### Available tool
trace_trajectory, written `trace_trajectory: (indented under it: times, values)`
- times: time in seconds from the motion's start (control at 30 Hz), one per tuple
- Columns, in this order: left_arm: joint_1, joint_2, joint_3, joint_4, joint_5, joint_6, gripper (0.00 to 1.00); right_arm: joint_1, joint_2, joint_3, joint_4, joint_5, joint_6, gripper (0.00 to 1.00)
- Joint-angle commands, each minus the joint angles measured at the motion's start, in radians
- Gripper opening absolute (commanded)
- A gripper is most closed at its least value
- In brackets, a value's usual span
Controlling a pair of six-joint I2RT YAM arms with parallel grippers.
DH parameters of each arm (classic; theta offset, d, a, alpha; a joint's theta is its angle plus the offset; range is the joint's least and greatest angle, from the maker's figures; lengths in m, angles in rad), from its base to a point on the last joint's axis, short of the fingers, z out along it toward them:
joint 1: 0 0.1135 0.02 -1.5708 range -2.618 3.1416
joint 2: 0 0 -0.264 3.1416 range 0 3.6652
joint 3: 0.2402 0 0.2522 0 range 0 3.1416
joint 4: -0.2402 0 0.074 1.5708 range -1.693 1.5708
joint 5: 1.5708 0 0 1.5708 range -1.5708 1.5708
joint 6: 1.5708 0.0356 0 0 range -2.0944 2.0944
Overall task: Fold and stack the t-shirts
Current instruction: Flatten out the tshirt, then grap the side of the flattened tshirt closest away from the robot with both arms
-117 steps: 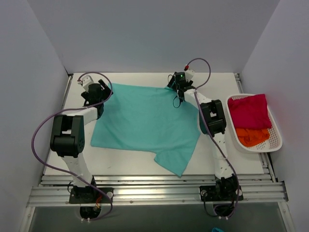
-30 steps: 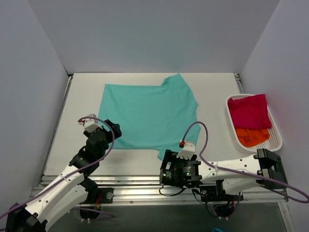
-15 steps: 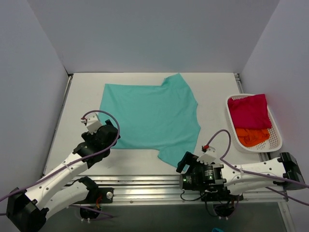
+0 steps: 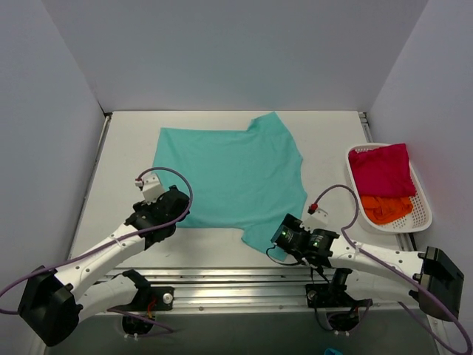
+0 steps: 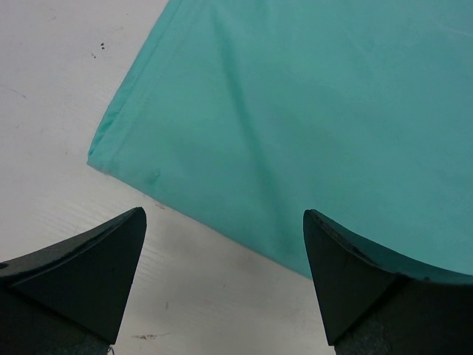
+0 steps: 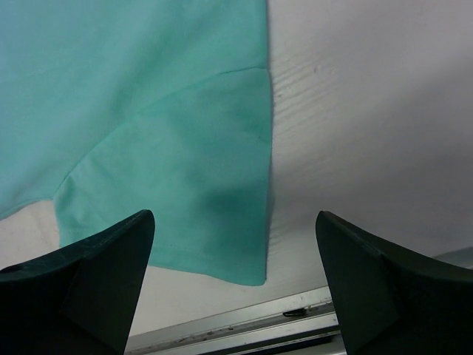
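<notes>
The teal t-shirt (image 4: 229, 174) lies spread flat in the middle of the table. My left gripper (image 4: 179, 205) is open and empty, low over the shirt's near left corner; the left wrist view shows that corner (image 5: 111, 151) just ahead of the open gripper (image 5: 224, 214). My right gripper (image 4: 278, 238) is open and empty at the shirt's near sleeve (image 4: 260, 235); the right wrist view shows the sleeve (image 6: 185, 192) between and ahead of the spread fingers of the gripper (image 6: 235, 216). The crimson-pink shirt (image 4: 380, 168) and the orange shirt (image 4: 386, 208) lie crumpled in the basket.
A white mesh basket (image 4: 423, 194) stands at the table's right edge. The aluminium front rail (image 4: 222, 285) runs close behind both grippers and shows in the right wrist view (image 6: 222, 333). Grey walls enclose the table on three sides.
My left gripper has barely moved from the shirt's near left corner. My right arm has swung from the front rail up to the near sleeve. The shirt has not moved.
</notes>
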Motion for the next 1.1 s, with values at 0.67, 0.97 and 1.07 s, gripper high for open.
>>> trace_trajectory:
  times: [0.67,0.97,1.07]
  values:
    - [-0.002,-0.049,0.001,-0.022,0.015,-0.038,0.96,0.043,0.187,0.007,0.163,-0.134,-0.122,0.34]
    - [-0.005,0.02,-0.007,-0.08,0.027,-0.168,0.94,0.007,0.124,0.027,0.1,-0.083,-0.158,0.05]
    - [-0.005,0.074,0.027,-0.144,0.007,-0.213,0.94,-0.073,0.058,0.007,0.116,-0.094,-0.22,0.02]
